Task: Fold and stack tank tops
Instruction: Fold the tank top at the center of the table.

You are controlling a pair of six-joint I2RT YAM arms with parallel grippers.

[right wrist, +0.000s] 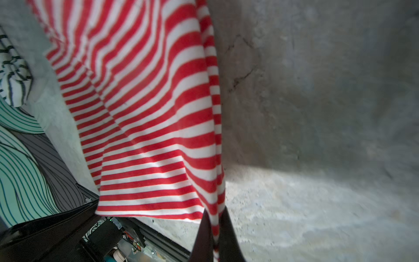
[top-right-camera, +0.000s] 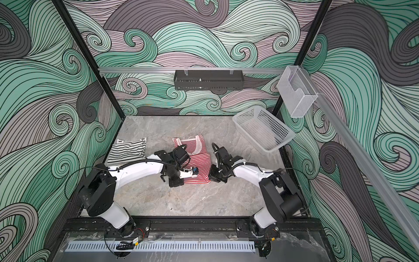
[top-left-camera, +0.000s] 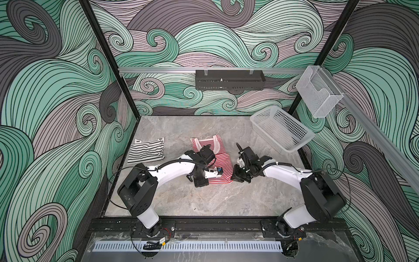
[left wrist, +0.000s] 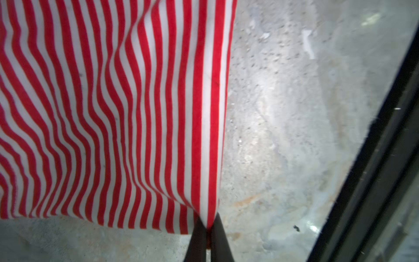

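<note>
1. Jaws of left gripper [left wrist: 207,229] pinching one hem corner of red-and-white tank top [left wrist: 113,113]; jaws of right gripper [right wrist: 216,226] pinching the other corner.
2. Ahead of both pinches, body spread over table [top-left-camera: 181,204], straps farthest.
3. Well outside left jaws, black-and-white tank top [top-left-camera: 146,152], folded; beyond right jaws, basket [top-left-camera: 281,131].

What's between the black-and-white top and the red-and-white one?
Only bare table; the left arm crosses above its near part. Both top views show it.
</note>
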